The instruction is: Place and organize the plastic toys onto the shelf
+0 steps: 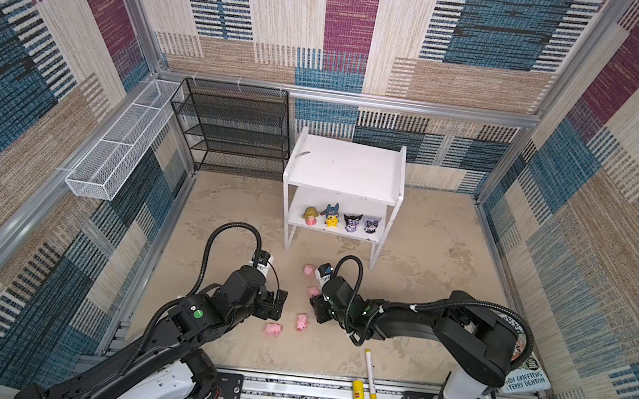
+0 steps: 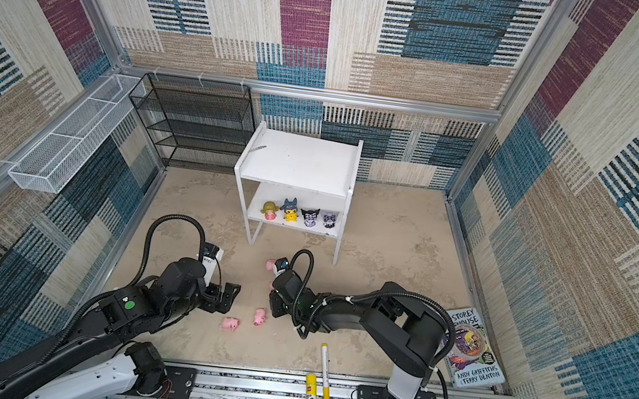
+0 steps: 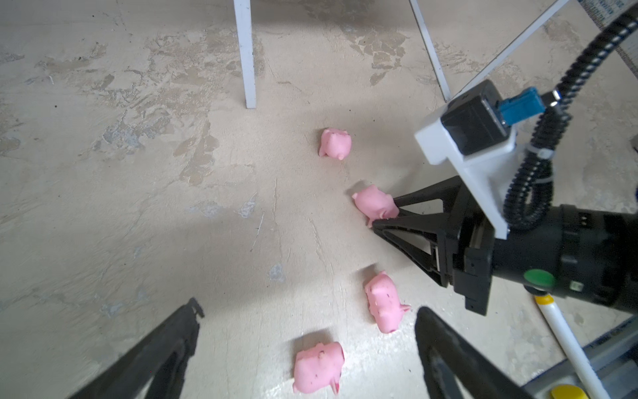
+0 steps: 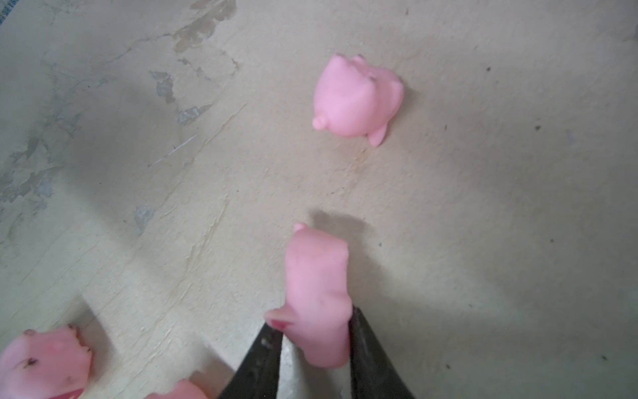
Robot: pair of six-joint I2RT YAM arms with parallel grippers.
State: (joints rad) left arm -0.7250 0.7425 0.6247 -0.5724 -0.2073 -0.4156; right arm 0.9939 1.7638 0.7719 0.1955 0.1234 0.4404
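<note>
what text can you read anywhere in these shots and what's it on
"STOREY HOUSE": top of the book cover, title partly hidden.
"ANDY GRIFFITHS", "TERRY DENTON": same cover, bottom edge.
Label on the yellow tube: too small to read.
Print on the marker: too small to read.

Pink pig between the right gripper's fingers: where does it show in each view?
In a top view: the pig sits mid-floor at the right gripper.
In a top view: pig, same spot, mostly hidden by the arm.
Left wrist: pig right of centre, between black fingers.
Right wrist: pig low centre.
Shared landmark: the lone pig just beyond it, toward the shelf.
</note>
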